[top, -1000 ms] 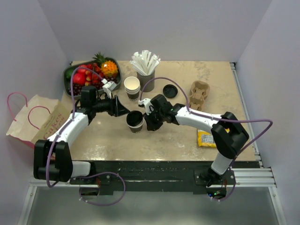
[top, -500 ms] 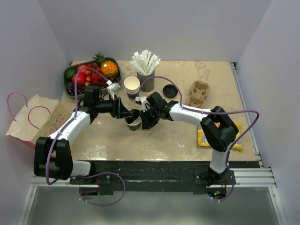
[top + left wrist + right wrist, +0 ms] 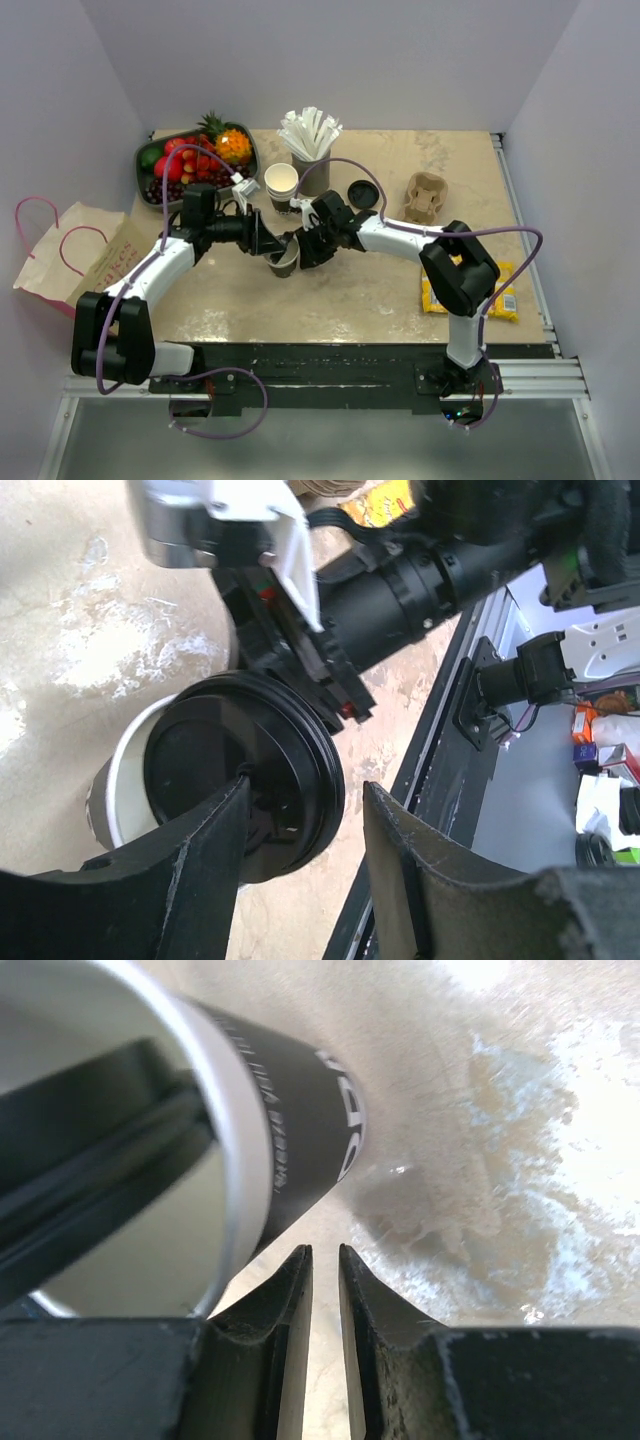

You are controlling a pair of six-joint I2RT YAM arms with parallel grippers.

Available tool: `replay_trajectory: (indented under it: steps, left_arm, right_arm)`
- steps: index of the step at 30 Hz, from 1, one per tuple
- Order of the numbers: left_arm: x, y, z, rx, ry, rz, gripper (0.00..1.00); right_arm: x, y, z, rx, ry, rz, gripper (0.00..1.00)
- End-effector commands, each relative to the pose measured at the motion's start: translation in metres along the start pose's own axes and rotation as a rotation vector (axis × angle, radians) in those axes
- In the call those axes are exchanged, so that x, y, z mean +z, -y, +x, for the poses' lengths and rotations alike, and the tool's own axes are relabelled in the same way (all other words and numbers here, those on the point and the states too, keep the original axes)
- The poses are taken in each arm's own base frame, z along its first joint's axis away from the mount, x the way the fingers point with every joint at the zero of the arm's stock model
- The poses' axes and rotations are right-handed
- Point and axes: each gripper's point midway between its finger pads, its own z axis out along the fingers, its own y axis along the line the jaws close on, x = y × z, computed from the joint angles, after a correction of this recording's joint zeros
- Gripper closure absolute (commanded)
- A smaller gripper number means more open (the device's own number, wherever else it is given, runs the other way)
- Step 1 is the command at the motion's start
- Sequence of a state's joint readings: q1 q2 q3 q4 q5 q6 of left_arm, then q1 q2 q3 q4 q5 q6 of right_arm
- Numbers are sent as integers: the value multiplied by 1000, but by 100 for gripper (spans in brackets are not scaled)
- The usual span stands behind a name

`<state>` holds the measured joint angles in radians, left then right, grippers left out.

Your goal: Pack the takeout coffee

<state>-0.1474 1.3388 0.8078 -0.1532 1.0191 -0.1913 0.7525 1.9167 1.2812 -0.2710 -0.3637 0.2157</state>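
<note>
Takeout coffee (image 3: 284, 263): standing upright on the surface (image 3: 350, 290) just in front of the stack of white-rimmed cups (image 3: 282, 182), mouth facing up.
Black lid (image 3: 225, 745): sitting askew, baring a crescent of white rim, so probably needing reseating before packing.
Left fingers: standing open, straddling the lid's edge, gripping nothing.
Right fingers (image 3: 272, 1308): sitting nearly closed, only a slit between them, empty, seemingly propping the cup's dark wall.
Risk: cup toppling over.
</note>
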Motion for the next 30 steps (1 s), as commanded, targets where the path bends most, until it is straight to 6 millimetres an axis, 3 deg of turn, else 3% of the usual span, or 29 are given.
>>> replay_trajectory:
  steps: [1,12,17,30]
  left_arm:
    - [0,18,-15,62,20,53,47]
    - [4,11,-12,71,6,8,47]
    - [5,5,-12,72,6,-17,47]
    - [7,1,-14,70,-1,-29,47]
  right_arm:
    - [-3,-12,-34,0,76,-46,78]
    - [-8,3,-36,39,74,13,77]
    - [-13,25,-37,49,77,150,77]
    - [-21,29,-52,110,107,217,77]
